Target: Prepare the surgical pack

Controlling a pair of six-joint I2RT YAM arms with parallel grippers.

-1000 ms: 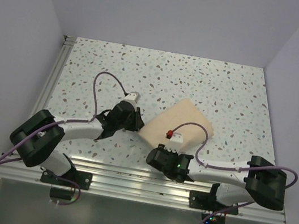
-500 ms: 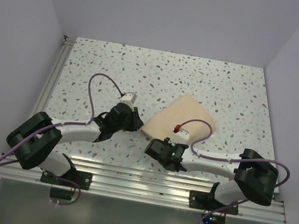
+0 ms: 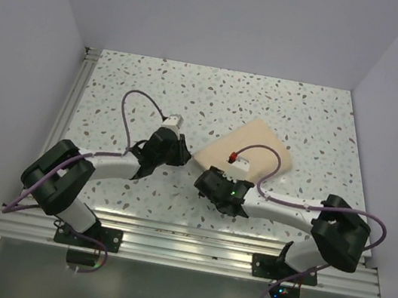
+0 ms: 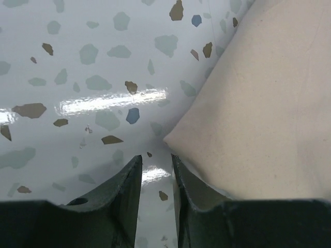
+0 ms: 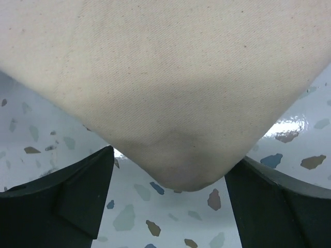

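Observation:
The surgical pack (image 3: 256, 147) is a tan cloth bundle lying flat on the speckled table, right of centre. In the left wrist view its left corner (image 4: 258, 113) sits just right of my left gripper (image 4: 156, 157), whose fingers stand a narrow gap apart over bare table, the right finger (image 4: 191, 191) against the cloth edge. From above, that gripper (image 3: 184, 157) is at the pack's left side. My right gripper (image 5: 171, 160) is wide open, and the pack's rounded near corner (image 5: 170, 77) lies between its fingers without touching them. In the top view this gripper (image 3: 207, 175) is at the pack's near-left corner.
The speckled table (image 3: 155, 88) is bordered by a metal rail (image 3: 76, 98) on the left and aluminium rails (image 3: 185, 235) at the near edge. Purple cables (image 3: 140, 101) loop above both arms. White walls enclose the table on three sides.
My right gripper has opened wide and let go of the pack's corner. Both arms have reached farther from their bases, and the pack has shifted slightly towards the back.

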